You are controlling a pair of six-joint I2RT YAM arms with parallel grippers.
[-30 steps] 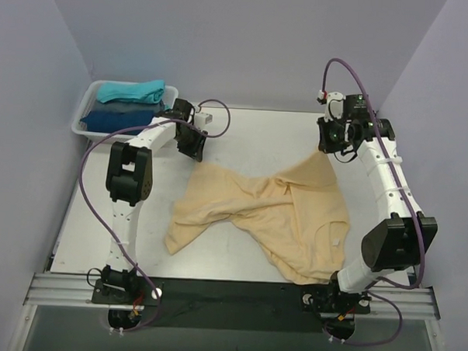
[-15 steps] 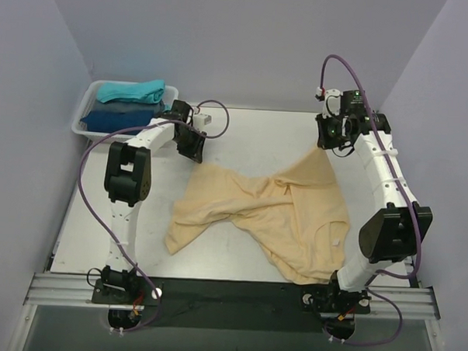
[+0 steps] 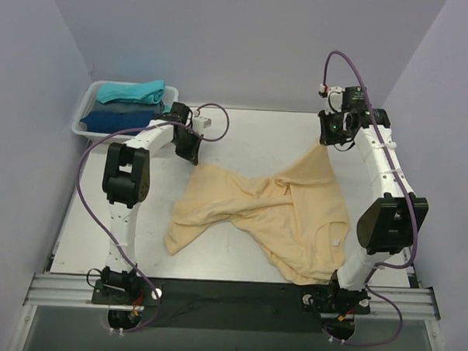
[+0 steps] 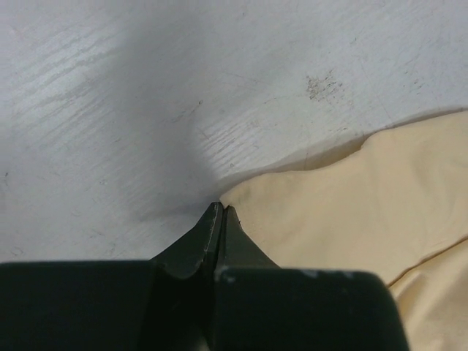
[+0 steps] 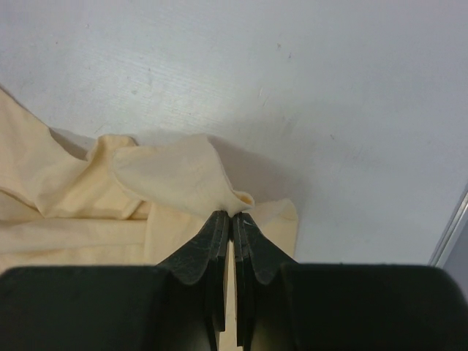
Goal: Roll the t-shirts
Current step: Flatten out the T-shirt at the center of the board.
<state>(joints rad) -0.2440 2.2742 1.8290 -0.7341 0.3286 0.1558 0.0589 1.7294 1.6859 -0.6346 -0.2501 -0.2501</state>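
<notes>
A large tan t-shirt [image 3: 271, 212] lies crumpled across the middle of the table. My left gripper [image 3: 193, 157] is shut, its fingertips pinching the shirt's far left corner [image 4: 241, 196] low on the table top. My right gripper [image 3: 327, 143] is shut on the shirt's far right corner [image 5: 219, 186] and holds that fold well above the table. A teal bundle [image 3: 130, 91] and a dark blue bundle [image 3: 116, 121] lie in the basket at the far left.
The white mesh basket [image 3: 82, 110] stands at the far left corner against the wall. Purple walls close in on the left, back and right. A metal rail [image 3: 229, 293] runs along the near edge. Bare table [image 3: 259, 134] shows between the two grippers.
My right gripper has moved slightly farther back, pulling the shirt's right corner taut. My left gripper has shifted a little to the far left. The rest of the shirt has barely moved.
</notes>
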